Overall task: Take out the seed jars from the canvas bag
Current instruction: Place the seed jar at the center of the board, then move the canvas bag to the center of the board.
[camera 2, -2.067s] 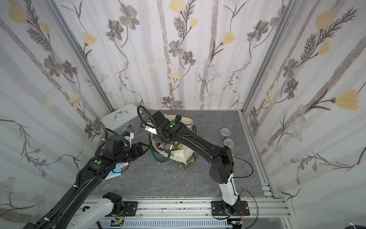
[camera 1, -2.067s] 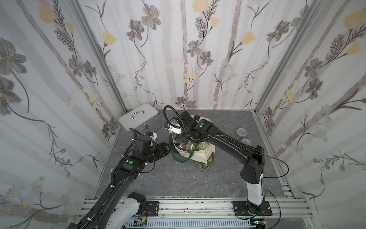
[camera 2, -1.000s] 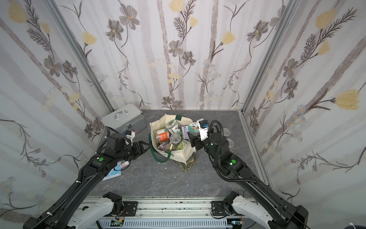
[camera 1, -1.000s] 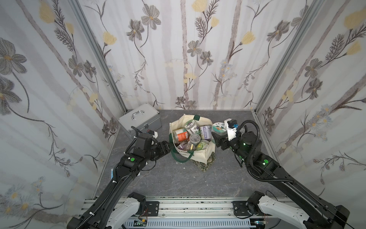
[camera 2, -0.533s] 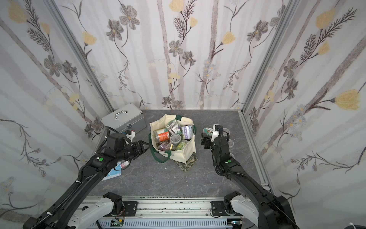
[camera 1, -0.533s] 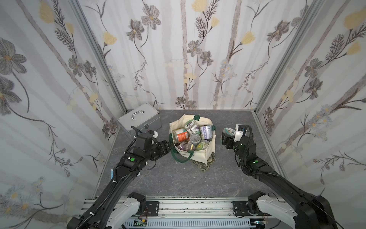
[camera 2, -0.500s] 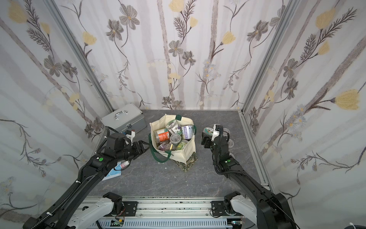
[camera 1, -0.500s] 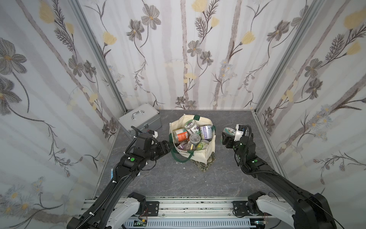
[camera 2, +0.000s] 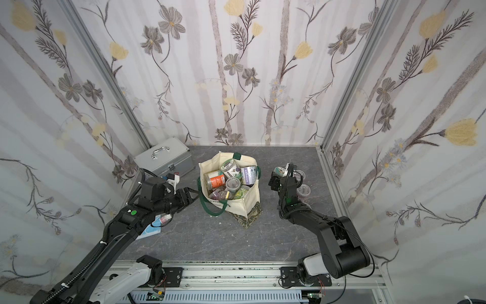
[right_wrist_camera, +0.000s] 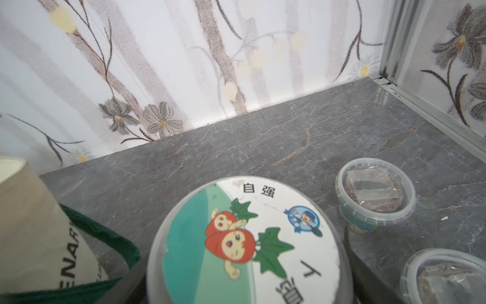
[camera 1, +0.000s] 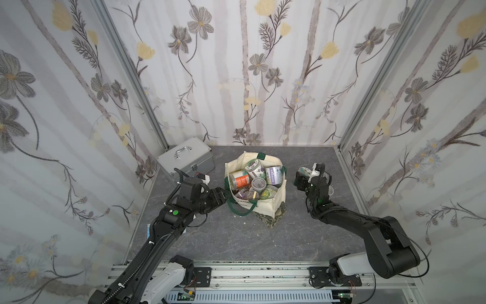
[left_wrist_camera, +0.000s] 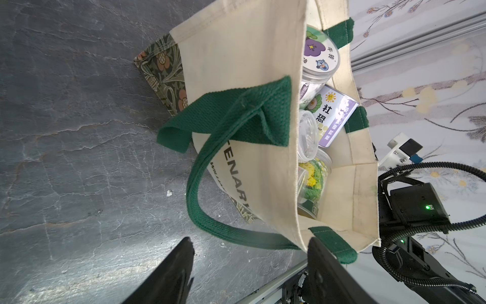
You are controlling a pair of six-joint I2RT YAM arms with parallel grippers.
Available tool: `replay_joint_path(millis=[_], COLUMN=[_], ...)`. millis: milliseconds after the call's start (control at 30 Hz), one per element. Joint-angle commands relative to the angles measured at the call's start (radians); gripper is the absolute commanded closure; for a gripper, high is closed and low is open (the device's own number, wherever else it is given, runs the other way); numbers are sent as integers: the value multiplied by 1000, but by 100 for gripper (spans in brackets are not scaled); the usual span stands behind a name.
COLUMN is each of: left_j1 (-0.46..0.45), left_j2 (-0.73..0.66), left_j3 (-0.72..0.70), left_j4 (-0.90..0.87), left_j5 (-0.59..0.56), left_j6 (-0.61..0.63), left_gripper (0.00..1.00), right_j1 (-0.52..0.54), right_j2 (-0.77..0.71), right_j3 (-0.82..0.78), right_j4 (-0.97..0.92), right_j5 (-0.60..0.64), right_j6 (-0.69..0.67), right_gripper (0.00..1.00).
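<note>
Jaws of the right gripper [camera 1: 304,175] squeeze a strawberry-lid jar [right_wrist_camera: 244,242], held straight up, lid on top. The canvas bag [camera 1: 265,208] is on one side of it, and two short clear jars [right_wrist_camera: 376,200] sit on the bench [right_wrist_camera: 263,147] close on the other side, so I think the jar should go down on the bare bench right under it. The left gripper [camera 1: 223,195] is partly open and holds nothing. It is beside the green handle [left_wrist_camera: 236,118], nearer to the jars inside the bag [camera 1: 239,180].
</note>
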Motion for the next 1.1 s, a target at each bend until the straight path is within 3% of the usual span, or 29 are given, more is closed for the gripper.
replay_joint_path(millis=[0, 233, 367, 467, 733, 967, 1067], left_j1=[1, 0, 0, 1, 1, 0, 0], left_j2=[4, 18, 25, 28, 29, 29, 25], left_j3=[-2, 0, 10, 23, 44, 86, 90], left_j4=[33, 44, 35, 23, 10, -32, -32], left_j5=[12, 17, 20, 22, 19, -16, -45], left_j6=[-3, -3, 1, 3, 7, 45, 56], left_gripper=[30, 30, 28, 21, 16, 10, 9], right_j1=[0, 0, 0, 0, 0, 10, 63], right_j2=[45, 104, 99, 63, -104, -246, -267], right_j3=[17, 15, 22, 38, 77, 222, 315], right_j4=[98, 110, 78, 10, -211, -459, -569], right_j5=[72, 79, 76, 64, -21, -268, -315], right_j6=[21, 30, 33, 32, 23, 8, -7], right_gripper=[36, 32, 12, 4, 0, 2, 4])
